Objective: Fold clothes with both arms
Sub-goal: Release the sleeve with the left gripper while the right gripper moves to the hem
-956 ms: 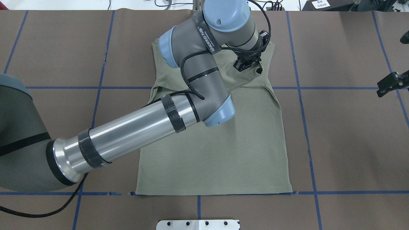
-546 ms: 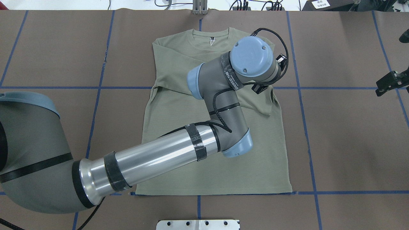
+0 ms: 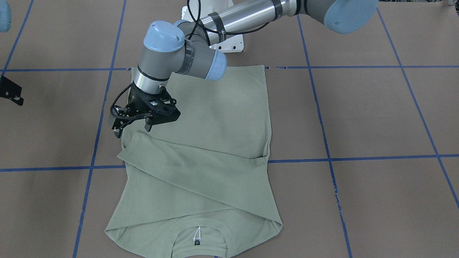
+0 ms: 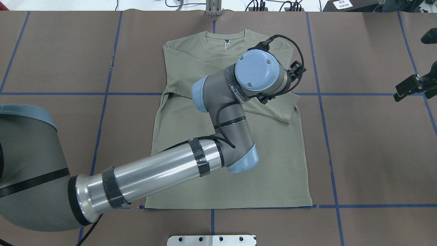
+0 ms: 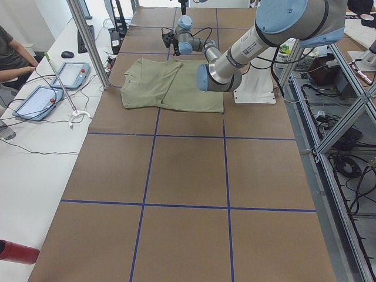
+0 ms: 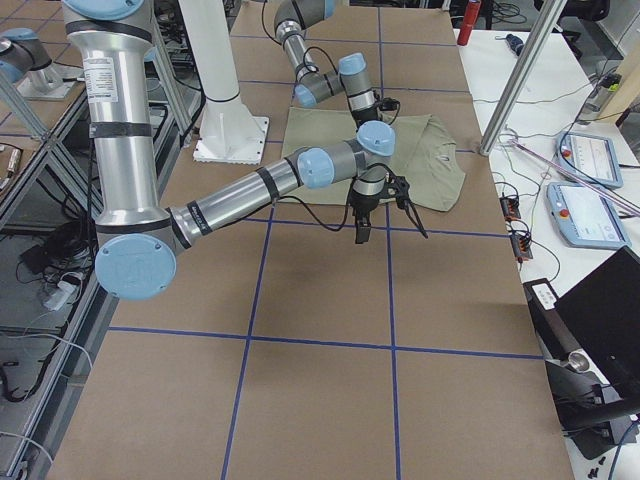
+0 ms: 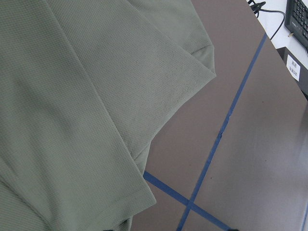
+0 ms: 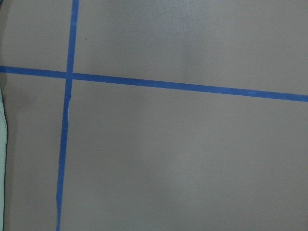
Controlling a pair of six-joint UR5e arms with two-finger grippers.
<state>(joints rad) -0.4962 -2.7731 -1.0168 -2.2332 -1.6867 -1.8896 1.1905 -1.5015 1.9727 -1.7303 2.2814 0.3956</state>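
The sage-green shirt (image 4: 232, 171) lies flat in the middle of the table, collar and white tag (image 4: 226, 43) at the far side. One sleeve lies folded across the chest, its cuff (image 3: 125, 143) at the shirt's side edge. My left gripper (image 3: 132, 130) hovers well above that cuff, open and empty. In the overhead view the wrist hides it. The left wrist view shows the cuff (image 7: 192, 62) and bare table. My right gripper (image 6: 388, 232) hangs off to the right of the shirt, open and empty, its fingers (image 4: 411, 87) at the overhead view's edge.
Blue tape lines (image 4: 321, 94) grid the brown table cover. The white pedestal base (image 4: 211, 240) stands at the near edge. Teach pendants (image 5: 70, 73) and a metal pole (image 5: 88, 41) stand past the far edge, beside an operator.
My left arm moved a little and let go of the sleeve cuff. The sleeve now lies flat and my gripper is off it.
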